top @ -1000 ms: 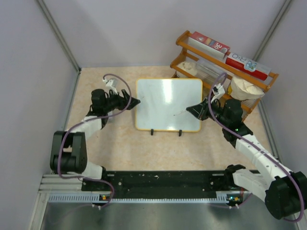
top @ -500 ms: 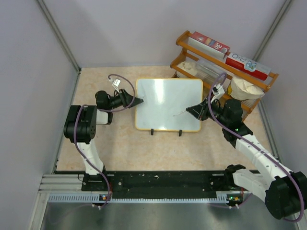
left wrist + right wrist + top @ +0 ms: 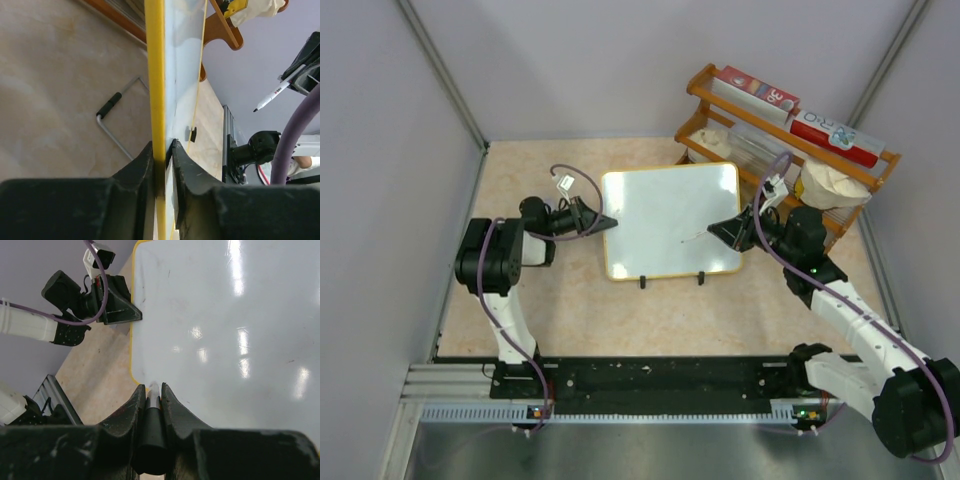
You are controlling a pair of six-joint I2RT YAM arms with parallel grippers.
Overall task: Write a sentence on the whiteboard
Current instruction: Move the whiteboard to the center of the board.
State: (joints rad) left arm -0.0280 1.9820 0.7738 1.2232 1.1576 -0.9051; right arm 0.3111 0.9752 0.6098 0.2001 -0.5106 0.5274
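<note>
Both arms at the whiteboard: left clamps the rim, right holds a marker.
Top view: the whiteboard (image 3: 670, 215) lies mid-way across the table (image 3: 570, 305), feet (image 3: 642, 282) toward the bases; the left gripper (image 3: 604, 222) is at its left edge and the right gripper (image 3: 724, 227) over its right part. Left wrist: jaws almost closed, pinching the yellow rim edge-on. Right wrist: jaws tight on the marker (image 3: 150, 437), tip over the glossy surface near the rim; contact cannot be told.

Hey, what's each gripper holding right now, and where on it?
The left gripper pinches the whiteboard by its yellow left rim. The right gripper clamps a marker around its barrel.
</note>
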